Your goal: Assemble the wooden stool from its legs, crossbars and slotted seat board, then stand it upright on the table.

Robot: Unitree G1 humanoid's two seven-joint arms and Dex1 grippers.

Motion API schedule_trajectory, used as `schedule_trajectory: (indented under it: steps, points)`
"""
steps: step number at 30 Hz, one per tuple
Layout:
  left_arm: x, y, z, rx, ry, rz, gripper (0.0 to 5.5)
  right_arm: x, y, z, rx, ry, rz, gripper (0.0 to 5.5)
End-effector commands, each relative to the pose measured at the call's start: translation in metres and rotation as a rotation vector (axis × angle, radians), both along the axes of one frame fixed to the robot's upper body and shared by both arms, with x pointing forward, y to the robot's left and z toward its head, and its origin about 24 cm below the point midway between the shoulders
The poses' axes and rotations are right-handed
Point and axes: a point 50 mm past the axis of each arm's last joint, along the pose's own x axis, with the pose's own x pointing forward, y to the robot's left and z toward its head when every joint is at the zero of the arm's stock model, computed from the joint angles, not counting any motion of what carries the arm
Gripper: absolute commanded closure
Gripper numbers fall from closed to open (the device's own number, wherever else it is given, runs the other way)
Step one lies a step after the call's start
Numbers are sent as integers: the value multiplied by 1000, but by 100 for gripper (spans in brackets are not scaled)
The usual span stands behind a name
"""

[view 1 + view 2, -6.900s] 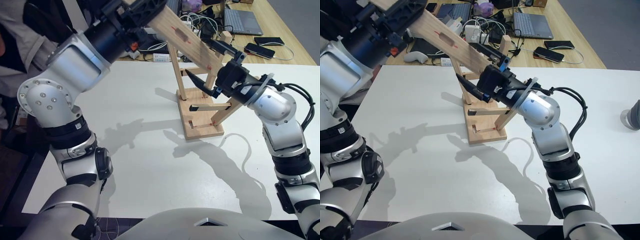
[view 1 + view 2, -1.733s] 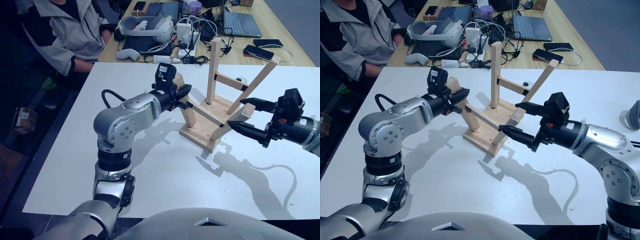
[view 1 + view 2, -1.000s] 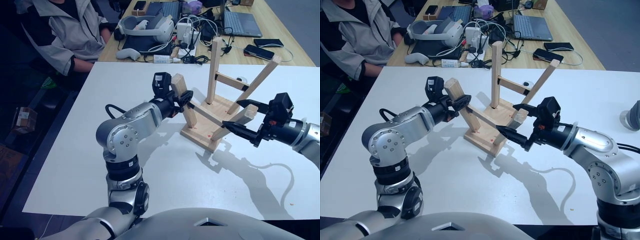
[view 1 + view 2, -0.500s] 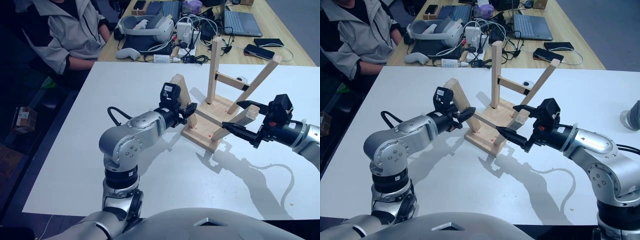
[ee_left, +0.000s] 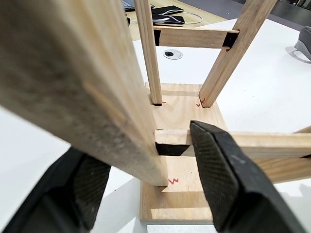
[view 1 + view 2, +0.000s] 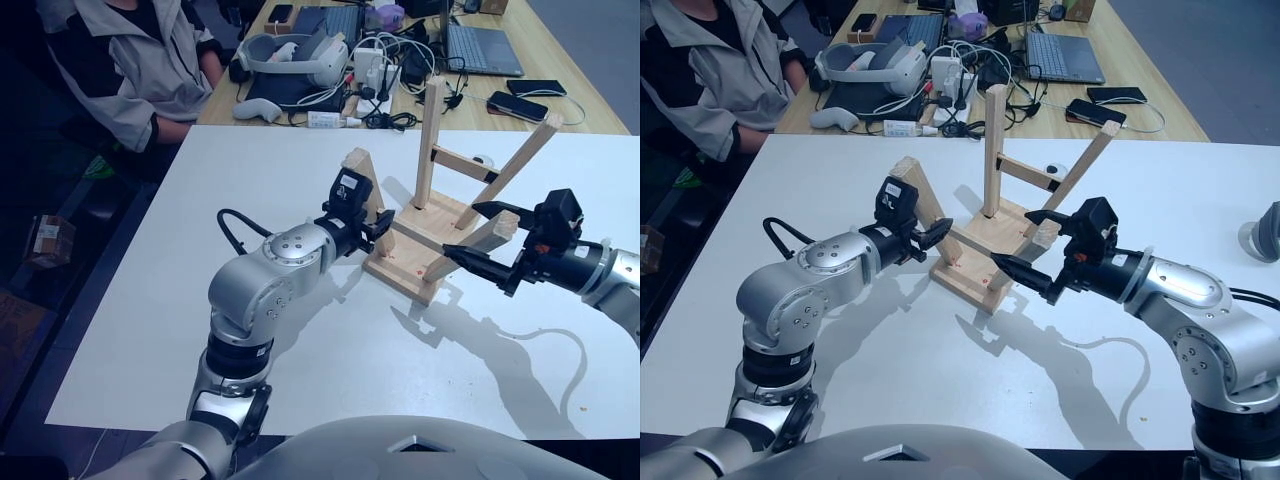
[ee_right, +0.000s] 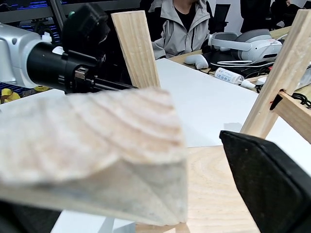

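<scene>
The stool is pale, unpainted wood throughout. Its seat board (image 5: 181,104) is light tan with small red pen marks beside the slots. The legs (image 6: 912,186) have straight grain along their length, and the sawn end of the leg (image 7: 112,131) nearest my right gripper (image 6: 460,228) shows curved growth rings. The crossbars (image 6: 462,162) have black marks where they meet the legs. Both that gripper and my left gripper (image 6: 378,228) are black, and the finger pads (image 5: 221,174) have a fine pebbled texture. The table (image 6: 300,350) is plain white. The far desk (image 6: 575,55) is honey-coloured wood and holds a white headset (image 6: 290,52), a grey laptop (image 6: 480,45) and a black phone (image 6: 525,102).
</scene>
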Motion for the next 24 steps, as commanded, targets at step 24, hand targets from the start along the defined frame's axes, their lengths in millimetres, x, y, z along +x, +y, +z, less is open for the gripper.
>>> schedule_trajectory:
  steps: [24]
  points:
    - [0,-11,-1,-39,27,-88,282,32,38,-16,62,-29,33,59]
